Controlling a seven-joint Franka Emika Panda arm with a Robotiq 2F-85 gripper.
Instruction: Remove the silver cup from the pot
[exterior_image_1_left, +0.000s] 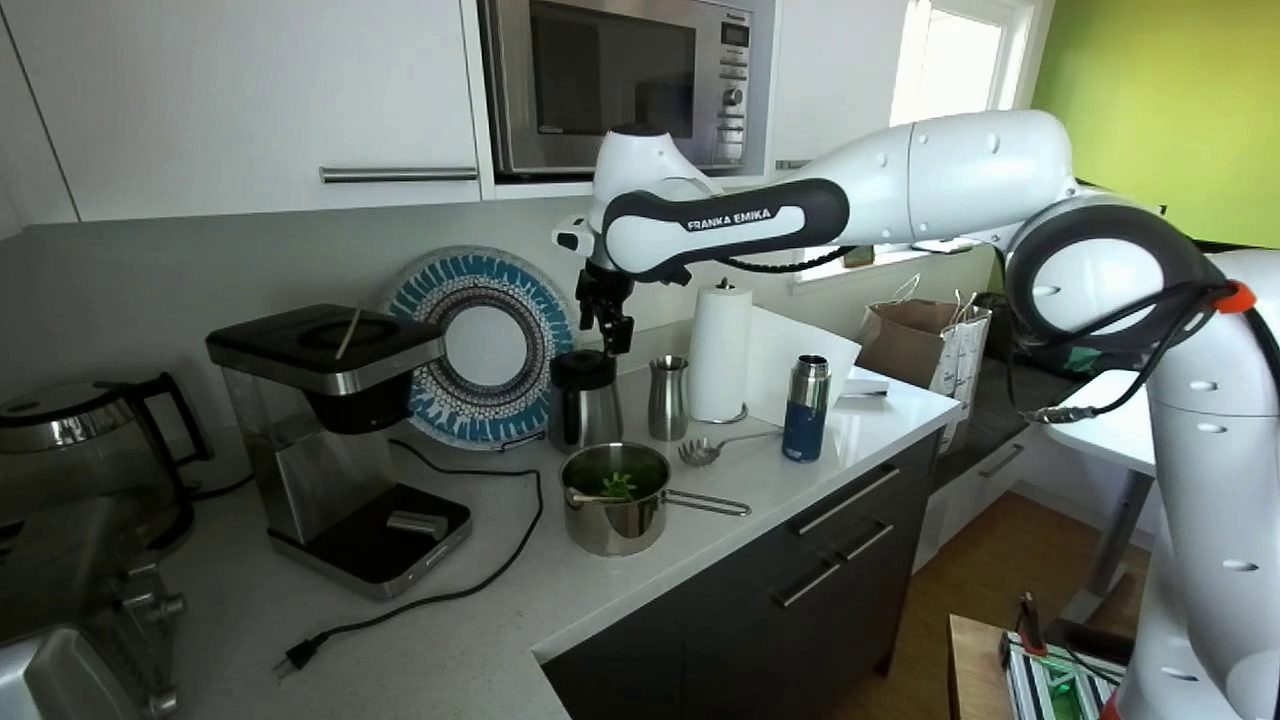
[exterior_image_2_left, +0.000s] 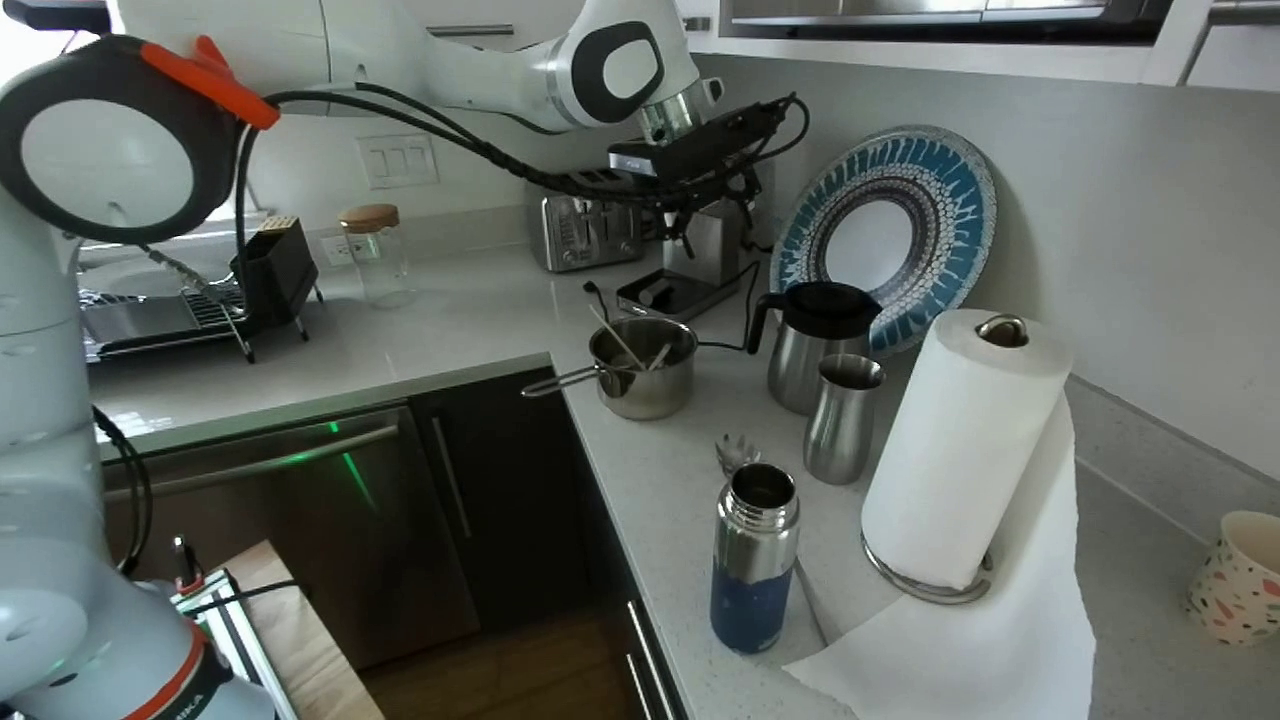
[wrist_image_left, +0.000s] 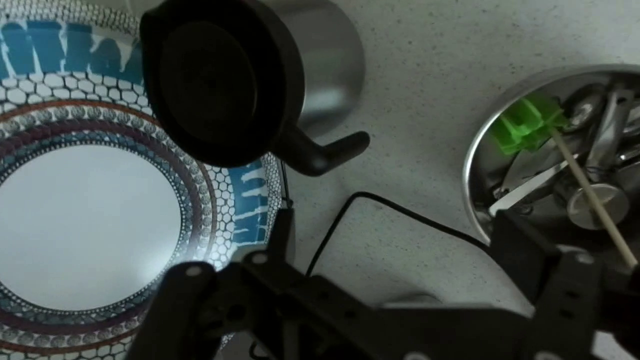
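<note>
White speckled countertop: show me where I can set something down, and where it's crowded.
Bare counter lies between the corked clear glass jar and the round shiny steel pot. A narrower strip separates the pot from the black-lidded steel carafe. Crowded: from the carafe to the tall white paper towel roll.

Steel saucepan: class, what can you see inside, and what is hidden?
Inside the steel saucepan: a green plastic piece, a wooden stick, a pale flat strip and metal pieces. Whatever lies beneath these is covered.
</note>
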